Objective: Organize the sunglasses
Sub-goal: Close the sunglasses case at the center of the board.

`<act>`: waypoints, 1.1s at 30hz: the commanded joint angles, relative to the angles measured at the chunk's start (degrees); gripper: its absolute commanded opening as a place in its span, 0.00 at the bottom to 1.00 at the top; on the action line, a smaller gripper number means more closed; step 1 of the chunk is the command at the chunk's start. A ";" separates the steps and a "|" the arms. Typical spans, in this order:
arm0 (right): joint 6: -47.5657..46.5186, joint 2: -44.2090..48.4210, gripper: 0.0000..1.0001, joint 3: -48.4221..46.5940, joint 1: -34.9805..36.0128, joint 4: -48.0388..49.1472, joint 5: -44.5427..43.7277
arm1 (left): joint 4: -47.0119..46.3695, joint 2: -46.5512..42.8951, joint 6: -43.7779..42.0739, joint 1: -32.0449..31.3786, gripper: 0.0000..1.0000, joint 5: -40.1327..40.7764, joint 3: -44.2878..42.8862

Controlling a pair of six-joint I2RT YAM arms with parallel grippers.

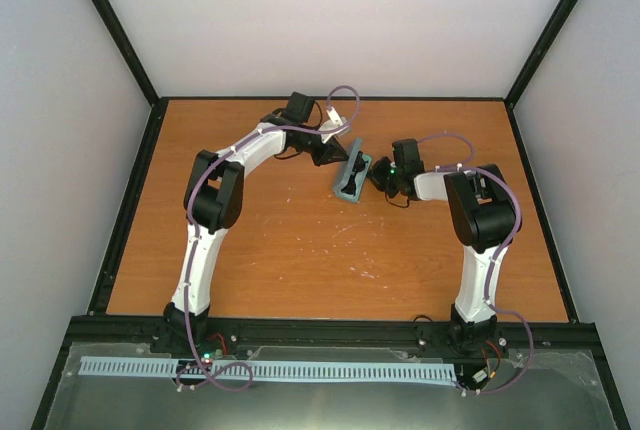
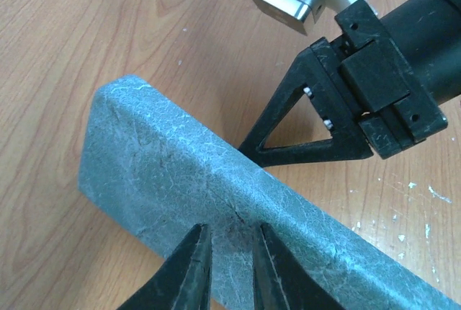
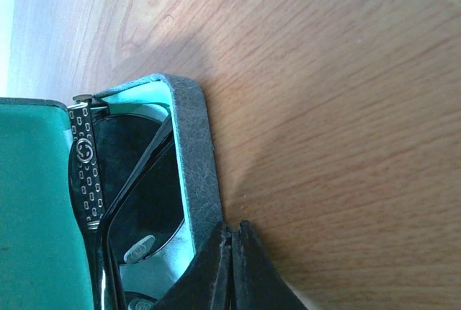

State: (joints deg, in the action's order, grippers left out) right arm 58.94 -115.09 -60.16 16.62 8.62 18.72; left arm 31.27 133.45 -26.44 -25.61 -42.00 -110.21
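Note:
The grey-blue case (image 1: 346, 180) lies open mid-table, its green lining (image 3: 36, 209) showing. The sunglasses (image 3: 148, 195) rest inside it, one dark lens and a patterned black arm (image 3: 86, 173) visible. My left gripper (image 2: 232, 229) comes from the upper left (image 1: 338, 155). Its fingers are slightly apart with nothing between them, their tips at the case's grey outer shell (image 2: 216, 180). My right gripper (image 3: 235, 225) is shut and empty, its tips touching the outside of the case rim (image 3: 198, 173). From the left wrist its black fingers (image 2: 317, 153) meet the case's far edge.
The orange wooden table (image 1: 300, 250) is bordered by black frame rails (image 1: 130, 200) and white walls. A white slotted cable strip (image 1: 260, 370) runs along the near edge by the arm bases.

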 commanded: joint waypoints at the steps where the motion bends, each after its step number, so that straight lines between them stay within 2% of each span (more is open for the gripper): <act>1: -0.38 -4.23 0.03 3.26 0.69 -8.16 -0.43 | -0.28 1.90 0.80 -2.17 0.19 -1.77 -1.61; 33: -1.21 -2.41 0.03 4.17 0.69 -7.24 -0.27 | -0.70 2.69 -1.30 -2.91 0.18 -2.56 2.68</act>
State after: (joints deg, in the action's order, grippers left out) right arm 58.87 -115.00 -58.87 16.58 10.98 18.85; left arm 29.41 133.47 -26.46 -26.22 -43.72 -108.97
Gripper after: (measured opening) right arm 0.028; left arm 0.186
